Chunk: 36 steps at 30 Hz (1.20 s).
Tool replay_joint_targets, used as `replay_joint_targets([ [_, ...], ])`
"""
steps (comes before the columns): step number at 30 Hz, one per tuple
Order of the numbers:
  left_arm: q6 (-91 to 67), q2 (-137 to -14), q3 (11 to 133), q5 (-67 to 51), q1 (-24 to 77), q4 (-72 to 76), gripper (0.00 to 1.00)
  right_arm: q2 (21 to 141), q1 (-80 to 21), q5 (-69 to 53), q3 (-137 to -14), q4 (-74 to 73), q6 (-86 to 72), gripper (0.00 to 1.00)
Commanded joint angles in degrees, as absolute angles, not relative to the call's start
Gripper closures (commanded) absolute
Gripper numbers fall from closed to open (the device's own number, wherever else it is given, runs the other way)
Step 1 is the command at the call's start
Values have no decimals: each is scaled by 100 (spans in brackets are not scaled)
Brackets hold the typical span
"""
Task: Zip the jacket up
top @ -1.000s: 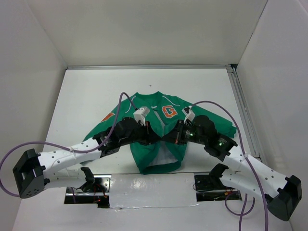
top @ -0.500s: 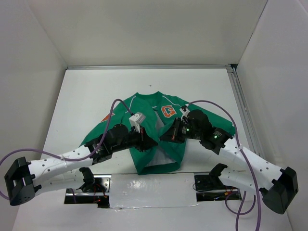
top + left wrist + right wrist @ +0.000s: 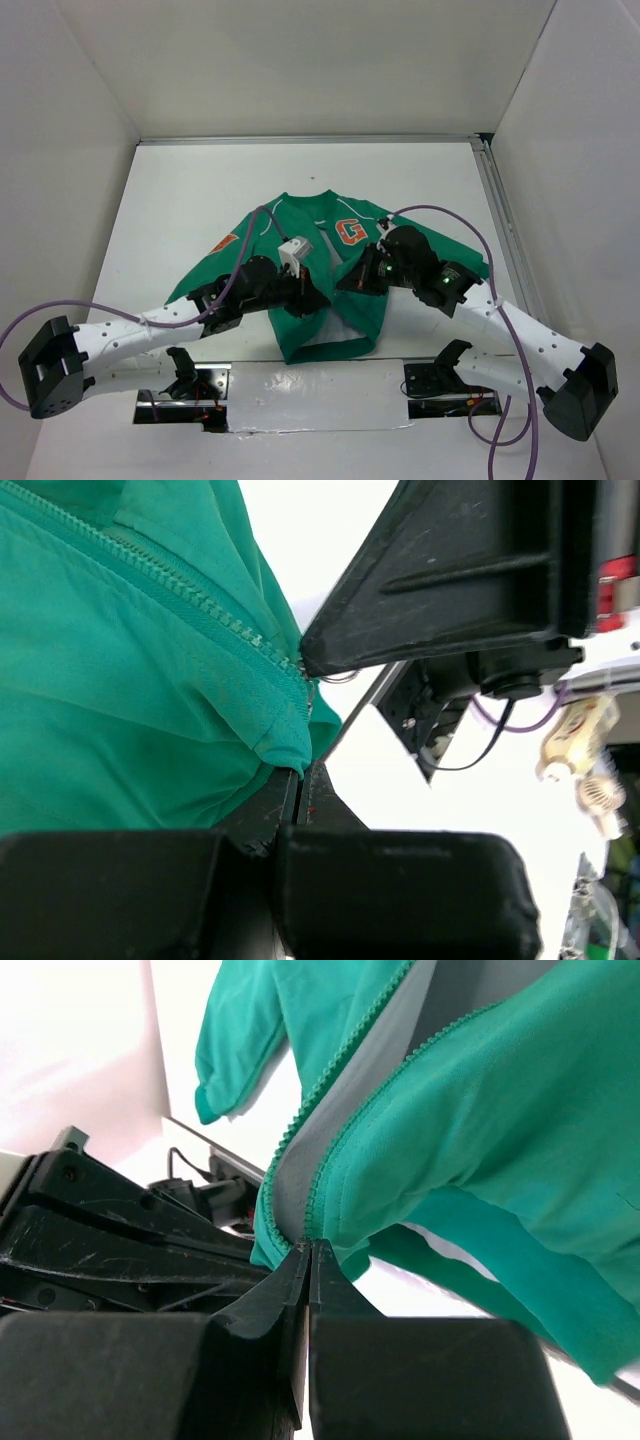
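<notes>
Jaws of the left gripper [image 3: 319,300] are pressing together on the jacket [image 3: 310,215], pinching green fabric right beside the zipper [image 3: 200,605] low on one front edge. Those of the right gripper [image 3: 344,283] are clamping the other front edge, also at its zipper teeth, just beside the left one. Both are lifting the fabric slightly. Otherwise the jacket is lying front-up mid-table [image 3: 190,190], collar pointing away from the arms, its front gaping near the hem and showing white lining [image 3: 335,346].

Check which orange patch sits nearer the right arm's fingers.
The "G" chest patch, on the jacket front just beyond the right arm's fingers. The other orange patch lies out on the sleeve on the left arm's side.
</notes>
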<state>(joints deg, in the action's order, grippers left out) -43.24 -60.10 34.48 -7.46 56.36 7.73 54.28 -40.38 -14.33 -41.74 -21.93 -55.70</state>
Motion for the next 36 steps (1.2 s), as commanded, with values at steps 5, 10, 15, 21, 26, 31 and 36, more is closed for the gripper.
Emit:
replay_joint_targets([
  [5, -3814, -6513, 3621, -1714, 5783, -589, 100, 5265, -3823, -455, -4984, -2532, -4452, 100],
  [10, -4007, -6311, 3848, -1223, 5766, -878, 95, 5510, -3911, -1677, -4650, -2496, -3455, 100],
  [15, -3859, -6047, 4077, -1169, 5660, -554, 62, 5564, -4140, -2381, -4342, -1838, -3155, 100],
  [21, -3858, -5968, 4543, -660, 5643, -1193, 40, 5379, -4104, -2672, -4763, -1590, -3463, 100],
  [26, -4095, -5450, 4693, -869, 5643, -1503, 1, 5545, -4104, -2207, -5167, -2170, -3384, 100],
  [31, -4640, -5116, 4720, -1352, 5651, -1591, 1, 5590, -4052, -2021, -5177, -2084, -3796, 100],
  [36, -5360, -5062, 4193, -1871, 5651, -653, 1, 5379, -3850, -1898, -5054, -1960, -4245, 100],
])
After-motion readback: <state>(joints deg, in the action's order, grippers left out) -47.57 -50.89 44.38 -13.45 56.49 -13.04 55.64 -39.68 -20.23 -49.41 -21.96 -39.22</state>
